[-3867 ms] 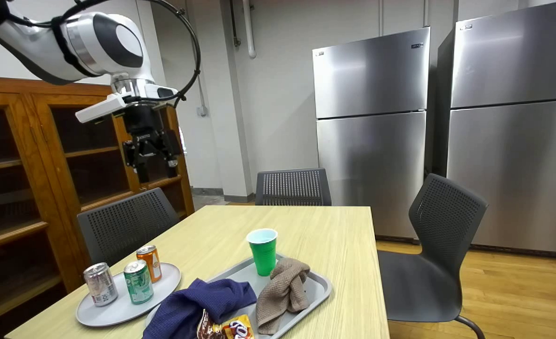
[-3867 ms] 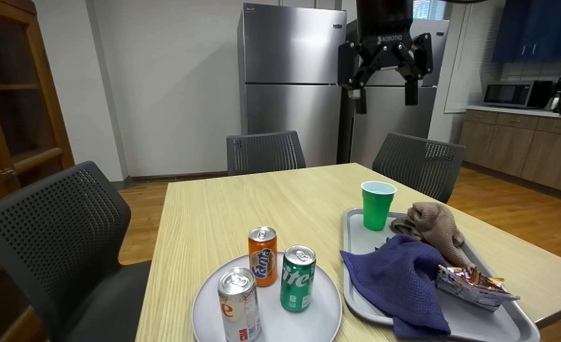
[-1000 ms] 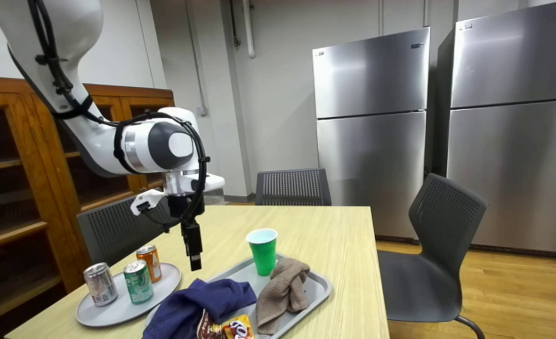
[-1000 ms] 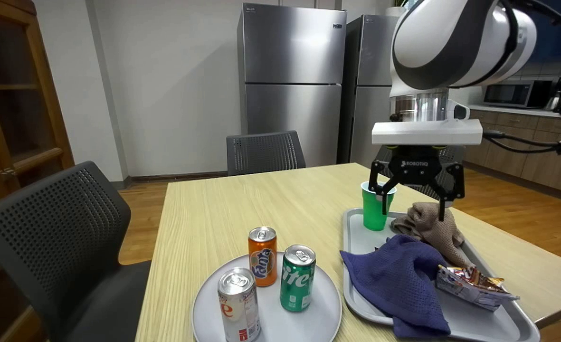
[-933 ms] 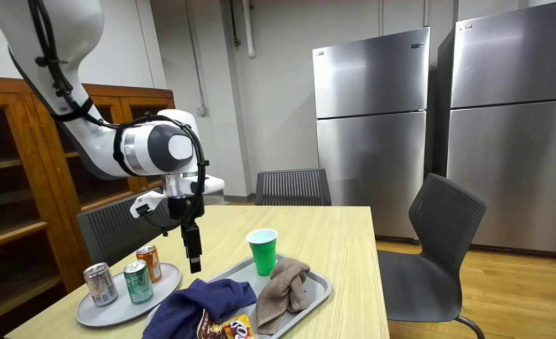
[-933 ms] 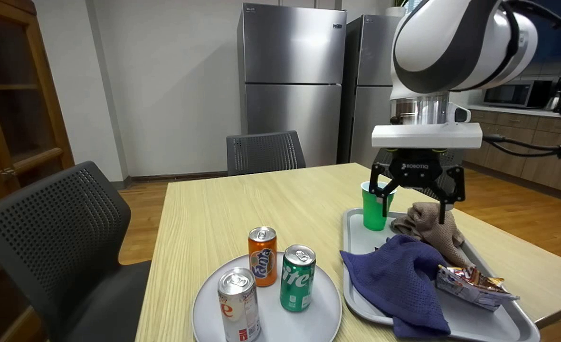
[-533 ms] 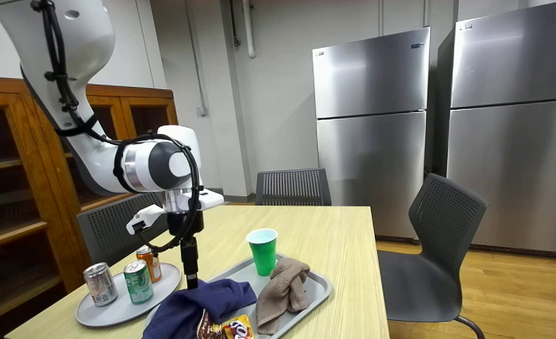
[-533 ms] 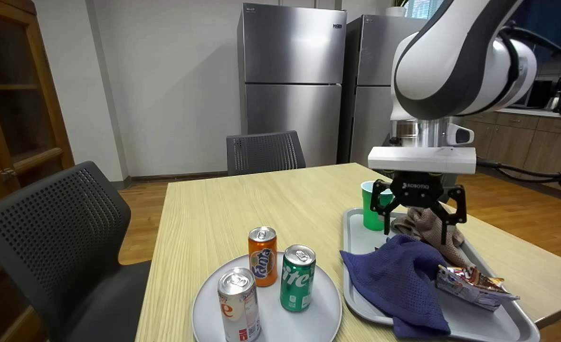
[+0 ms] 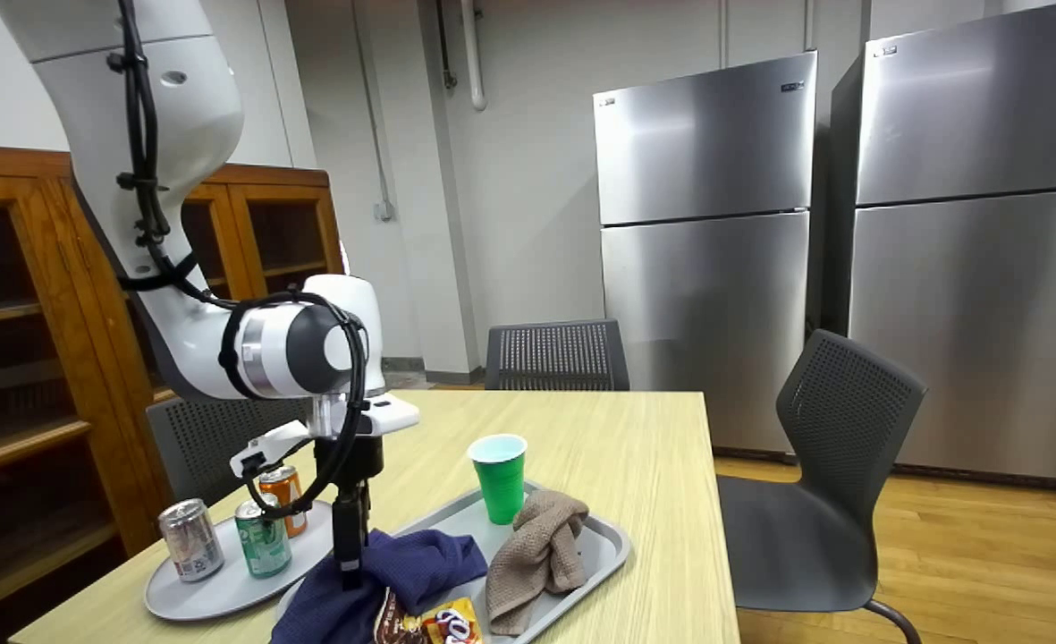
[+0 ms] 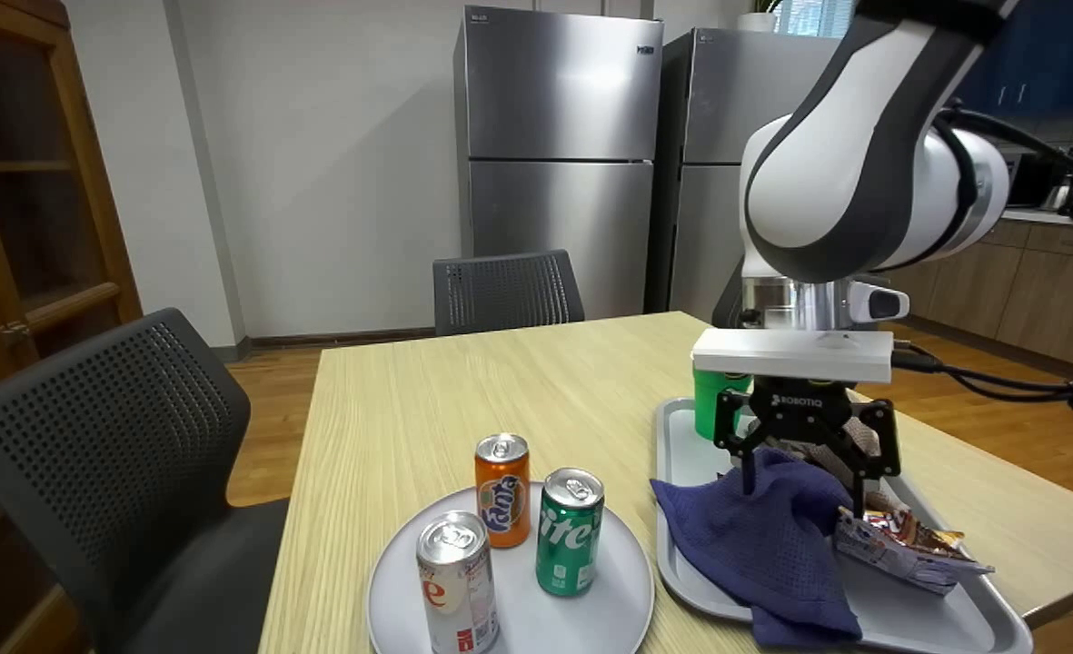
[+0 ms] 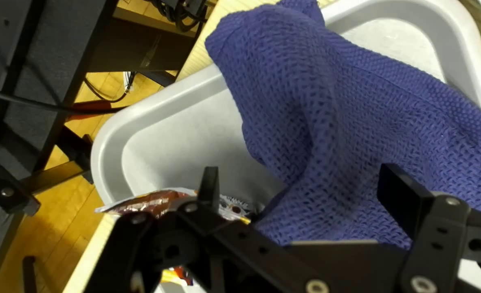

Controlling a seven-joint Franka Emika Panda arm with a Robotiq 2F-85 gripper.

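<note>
A: What occupies the right side of the frame in an exterior view?

B: The end effector (image 10: 803, 498), directed downward, its jaws standing wide apart with nothing gripped between them.

A: And the object nearest to it?

B: The blue cloth (image 10: 759, 554), a crumpled heap at the lower right of that frame. It lies on the grey tray (image 10: 686, 463) and partly overlaps the rim.

A: How does the wrist view show the fingers (image 11: 403, 199)?

B: They appear in the lower half, well apart, with a raised fold of the cloth visible between them. The one nearer the centre partly covers the snack packaging (image 11: 154, 201); the one at the lower right stands in front of the cloth. Contact with the fabric cannot be determined.

A: Which further items share the tray?

B: An upright green cup (image 9: 499, 487) and a brown cloth (image 9: 536, 555), rumpled beside it, at the lower centre of an exterior view.

A: And the round plate (image 10: 536, 631)?

B: At the lower centre of an exterior view, beside the tray on the worktop (image 10: 427, 400), it carries an orange can (image 10: 502, 495), a green can (image 10: 570, 536) and a pale can (image 10: 456, 586), all upright.
</note>
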